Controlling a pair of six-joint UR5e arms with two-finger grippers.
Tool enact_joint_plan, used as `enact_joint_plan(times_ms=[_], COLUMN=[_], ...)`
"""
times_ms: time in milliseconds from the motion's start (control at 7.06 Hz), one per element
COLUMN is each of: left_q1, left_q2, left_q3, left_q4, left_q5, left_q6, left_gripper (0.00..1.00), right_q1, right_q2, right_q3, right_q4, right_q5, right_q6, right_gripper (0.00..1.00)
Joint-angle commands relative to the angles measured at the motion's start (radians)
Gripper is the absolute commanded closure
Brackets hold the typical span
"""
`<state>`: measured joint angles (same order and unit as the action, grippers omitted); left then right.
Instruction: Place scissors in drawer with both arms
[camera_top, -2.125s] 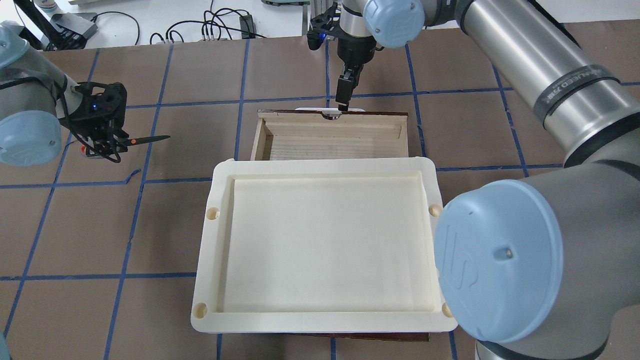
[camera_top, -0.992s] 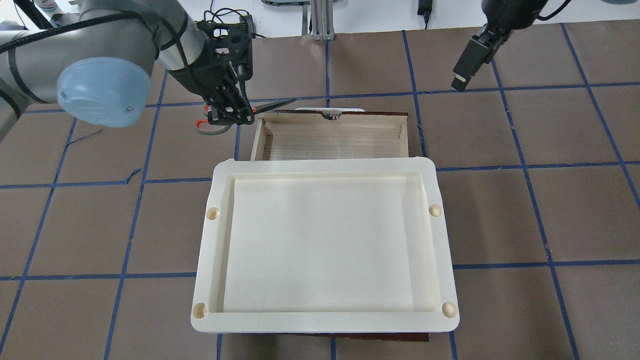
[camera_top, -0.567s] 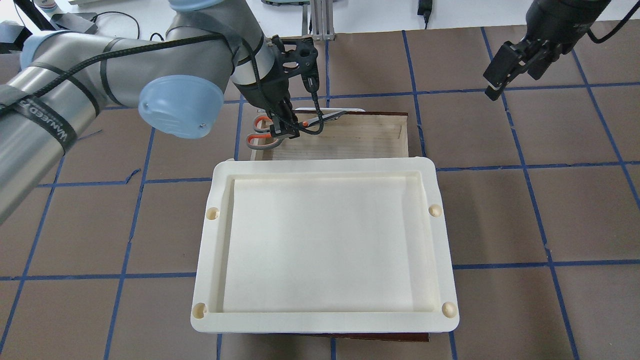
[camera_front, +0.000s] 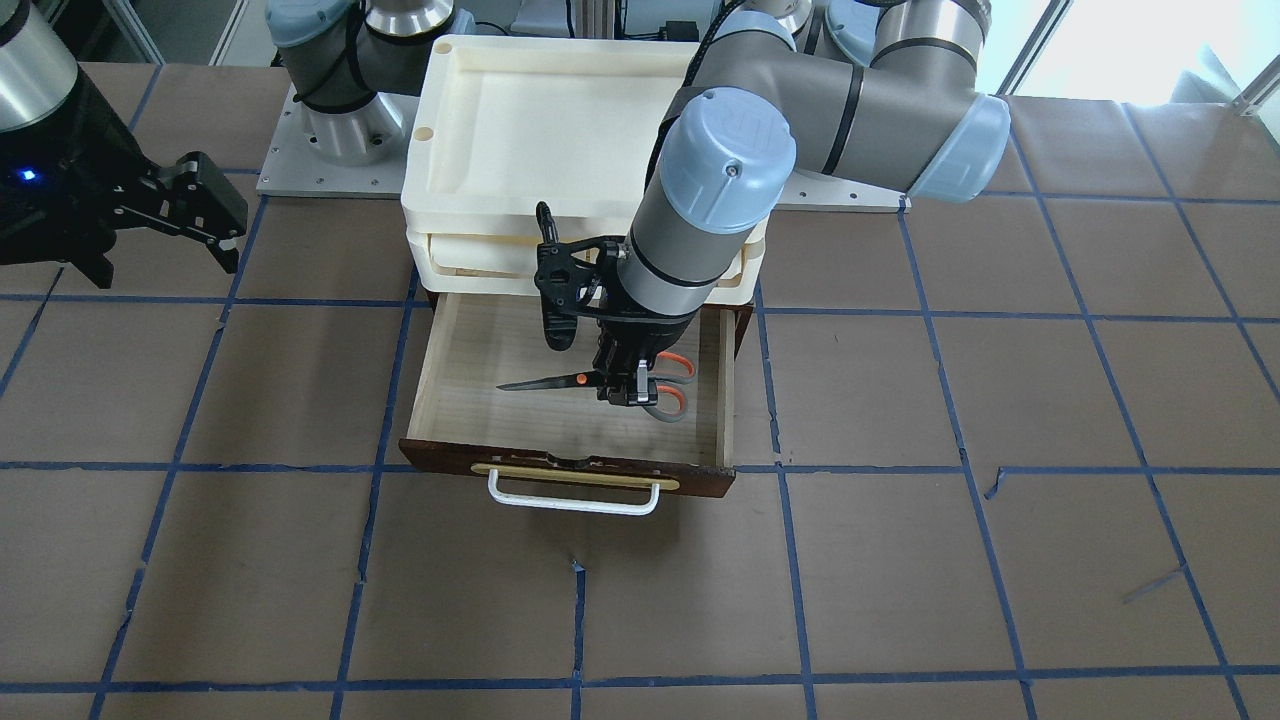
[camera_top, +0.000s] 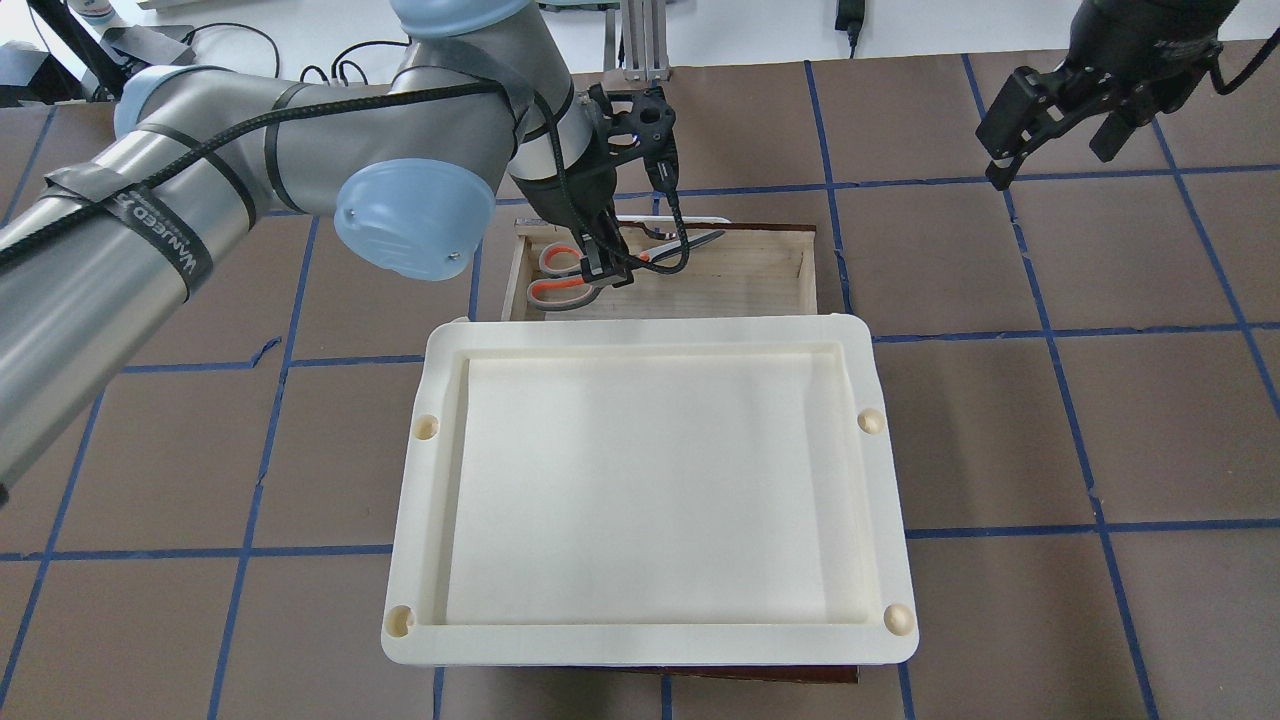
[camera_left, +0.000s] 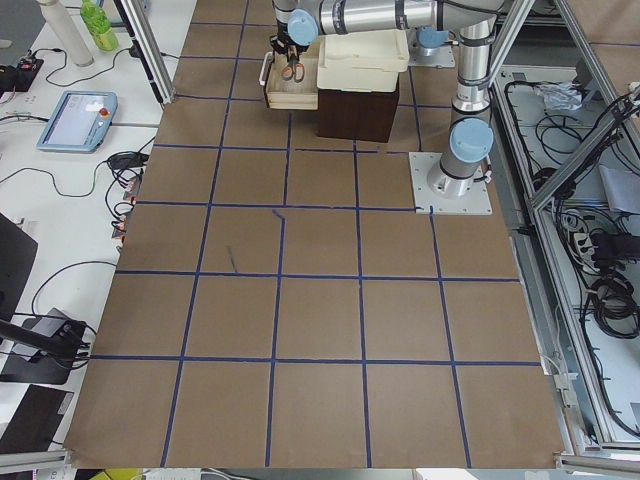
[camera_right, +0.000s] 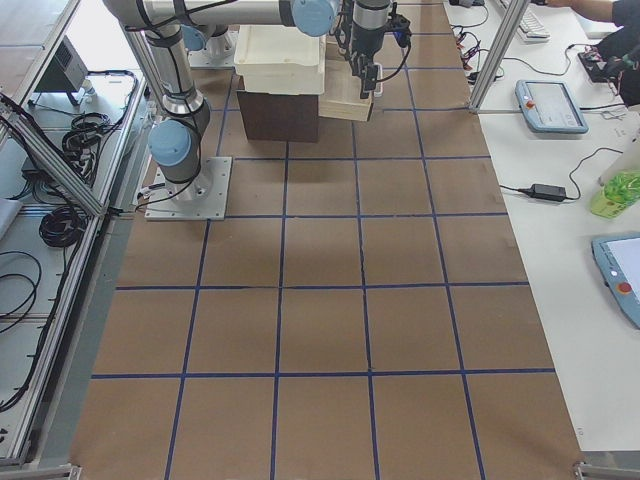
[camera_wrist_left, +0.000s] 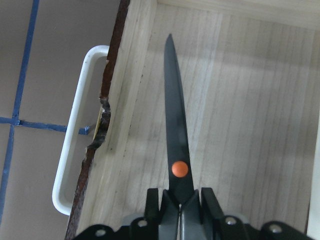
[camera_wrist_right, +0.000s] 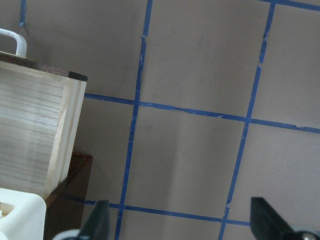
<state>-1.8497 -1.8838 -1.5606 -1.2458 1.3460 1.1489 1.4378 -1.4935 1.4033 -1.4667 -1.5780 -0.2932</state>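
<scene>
The scissors (camera_front: 560, 381), with dark blades, an orange pivot dot and grey-orange loops, hang level over the open brown drawer (camera_front: 727, 400). My left gripper (camera_front: 622, 392) is shut on them just behind the pivot. In the overhead view the left gripper (camera_top: 605, 272) holds the scissors (camera_top: 557, 291) over the drawer's (camera_top: 810, 268) left half, with the blades pointing right. The left wrist view shows the blade (camera_wrist_left: 176, 125) above the pale drawer floor (camera_wrist_left: 250, 125), next to the white handle (camera_wrist_left: 75, 130). My right gripper (camera_top: 1050, 160) is open and empty, raised far right of the drawer.
Cream plastic trays (camera_top: 640, 338) are stacked on the dark cabinet and cover the drawer's back part. The right wrist view shows the drawer's corner (camera_wrist_right: 70, 120) and brown, blue-taped table beyond it. Cables lie past the table's far edge.
My left arm has carried the scissors from the table's left side to over the drawer. My right gripper has left the drawer handle and moved up and right, still open.
</scene>
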Motion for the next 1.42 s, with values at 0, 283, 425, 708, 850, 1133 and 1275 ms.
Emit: enact_joint_plan(times_ms=[0, 283, 425, 708, 850, 1133, 1275], left_q1=[-0.002, -0.014, -0.017, -0.017, -0.017, 0.001, 0.038], left_q2=[-0.017, -0.029, -0.040, -0.043, -0.037, 0.047, 0.090], left_q3=[-0.018, -0.019, -0.019, -0.036, -0.029, 0.002, 0.013], left_q4=[0.000, -0.006, -0.001, -0.001, -0.001, -0.053, -0.081], left_q5=[0.004, 0.007, 0.008, 0.010, 0.009, 0.024, 0.031], left_q6=[0.006, 0.008, 0.009, 0.011, 0.009, 0.008, 0.000], left_gripper=[0.82, 0.81, 0.76, 0.10, 0.06, 0.06, 0.06], right_q1=[0.038, 0.058, 0.059, 0.059, 0.064, 0.102, 0.107], right_q2=[-0.001, 0.004, 0.004, 0.002, 0.001, 0.006, 0.009], right_q3=[-0.010, -0.010, -0.010, -0.009, -0.006, -0.006, -0.004], right_q4=[-0.001, 0.003, 0.003, 0.003, 0.006, 0.003, 0.000], right_q5=[-0.005, -0.013, -0.013, -0.016, -0.013, -0.014, -0.010], right_q6=[0.034, 0.060, 0.060, 0.063, 0.101, 0.152, 0.151], right_gripper=[0.00, 0.00, 0.00, 0.00, 0.00, 0.00, 0.00])
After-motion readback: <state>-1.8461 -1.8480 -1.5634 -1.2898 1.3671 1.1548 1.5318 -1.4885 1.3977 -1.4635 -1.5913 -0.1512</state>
